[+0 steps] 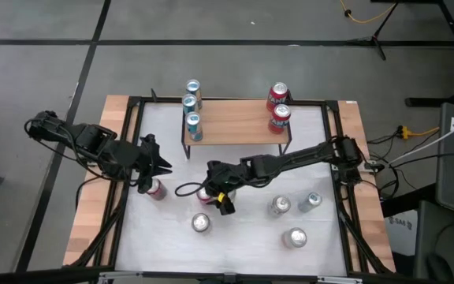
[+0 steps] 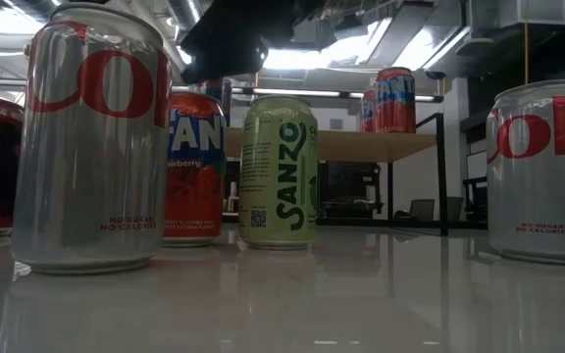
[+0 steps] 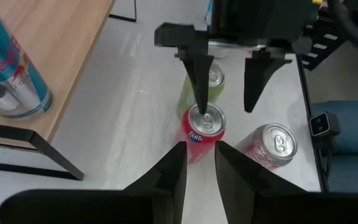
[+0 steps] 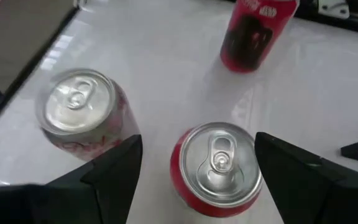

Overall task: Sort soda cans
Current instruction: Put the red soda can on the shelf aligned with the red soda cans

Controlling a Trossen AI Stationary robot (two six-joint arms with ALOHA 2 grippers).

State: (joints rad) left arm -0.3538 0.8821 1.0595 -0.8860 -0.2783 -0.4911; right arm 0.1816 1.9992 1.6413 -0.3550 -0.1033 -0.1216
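Table cans (image 1: 201, 223): 7 | shelf (image 1: 235, 122): 3 blue, 2 red | right tool (image 1: 211, 195) apart round red can (image 1: 204, 195) | left tool (image 1: 158, 164) nearly together

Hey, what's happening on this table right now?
A two-armed robot is sorting soda cans. The right gripper hangs open over a red Fanta can mid-table, fingers either side, not yet closed. The left gripper waits near another red can. On the wooden shelf, three blue cans and two red ones stand apart; several cans are loose on the table.
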